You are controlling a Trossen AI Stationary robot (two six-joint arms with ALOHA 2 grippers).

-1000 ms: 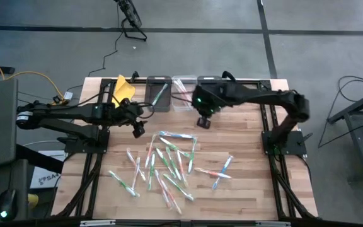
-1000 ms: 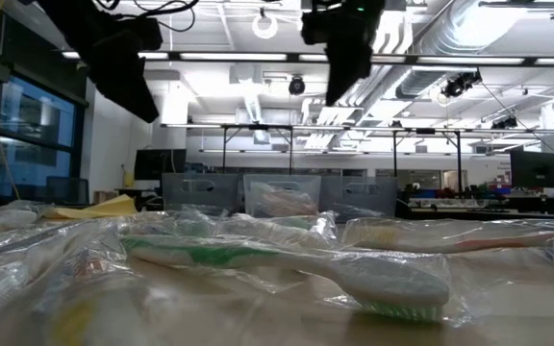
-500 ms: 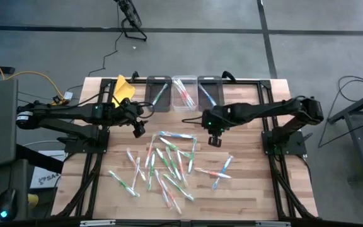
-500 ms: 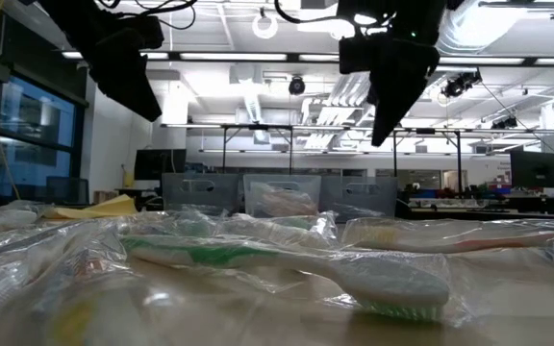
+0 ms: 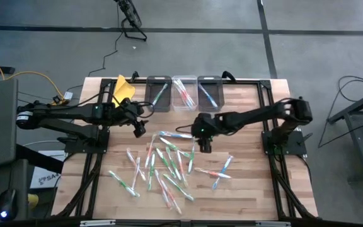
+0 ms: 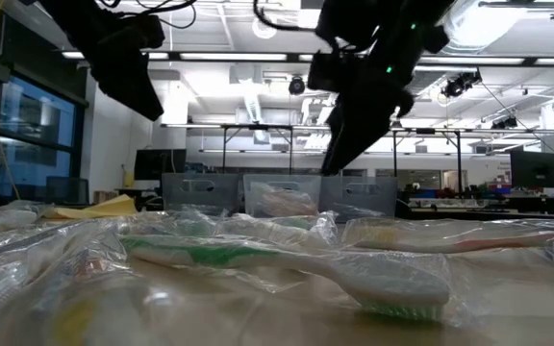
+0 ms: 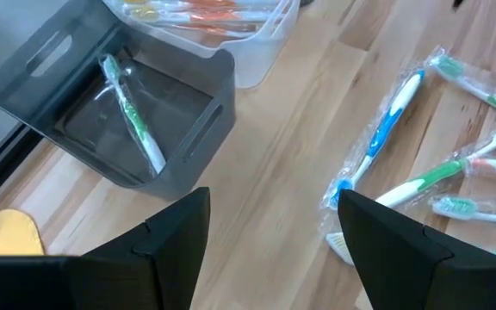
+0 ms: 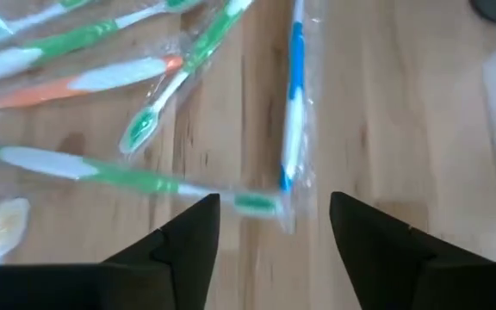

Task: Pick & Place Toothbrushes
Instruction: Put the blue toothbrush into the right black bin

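Over the scattered toothbrushes (image 5: 162, 162) on the wooden tabletop (image 5: 251, 183), the right claw (image 5: 203, 147) hangs with fingers spread, grasping nothing.

Below it, in the right wrist view, lie a blue-and-white toothbrush (image 8: 293, 95) and green ones in clear wrappers. Three small bins (image 5: 184, 93) at the tabletop's far edge each hold brushes; the grey bin (image 7: 127, 120) holds a green one. Just beside the bins, the left claw (image 5: 138, 130) waits released and empty, near a yellow cloth (image 5: 122, 89).
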